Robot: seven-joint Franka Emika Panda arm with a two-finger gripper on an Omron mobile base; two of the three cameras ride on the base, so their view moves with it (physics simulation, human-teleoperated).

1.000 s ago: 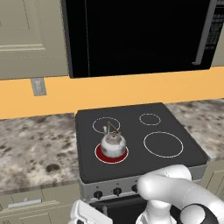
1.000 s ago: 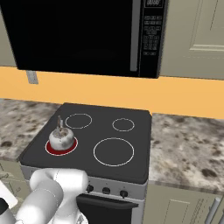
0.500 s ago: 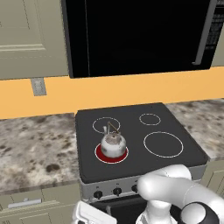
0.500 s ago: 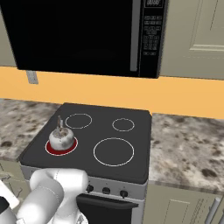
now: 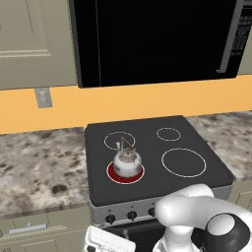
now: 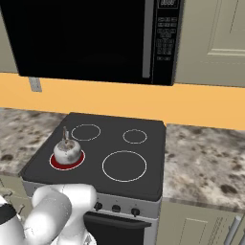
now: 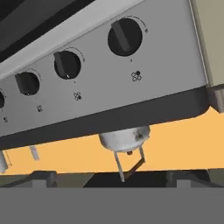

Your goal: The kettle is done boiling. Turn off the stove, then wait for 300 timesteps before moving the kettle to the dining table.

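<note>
A black microwave [image 5: 152, 39] hangs over the stove [image 5: 197, 142], with marble desk [image 5: 39, 167] either side. The kettle [image 5: 127, 162] sits on the glowing red front-left burner [image 5: 113, 174]. Close before the knobs [image 7: 125, 36], the tool's fingers are spread, pinching nothing.

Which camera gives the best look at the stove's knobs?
The hand view: the knobs fill it, close and sharp, each pointer and burner mark readable on the grey panel. The left base view shows a few knobs small, partly behind the arm. The right base view shows three tiny knobs.
</note>
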